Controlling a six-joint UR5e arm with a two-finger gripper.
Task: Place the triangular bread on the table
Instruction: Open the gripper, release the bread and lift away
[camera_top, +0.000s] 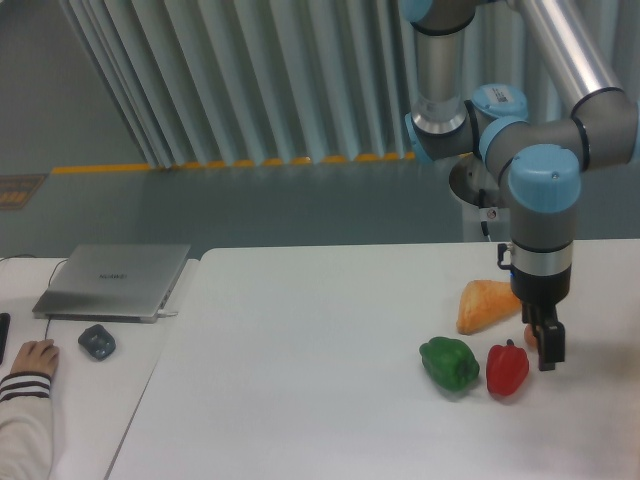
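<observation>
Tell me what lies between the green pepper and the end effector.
The red pepper sits between the green pepper and the end effector in the camera view. The bread lies farther back, outside that line.

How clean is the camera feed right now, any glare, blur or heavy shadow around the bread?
Fixed camera: even, soft lighting, no glare on the table; only faint shadows under the triangular bread and peppers. The picture is slightly soft overall, and the gripper hides most of the small orange ball.
</observation>
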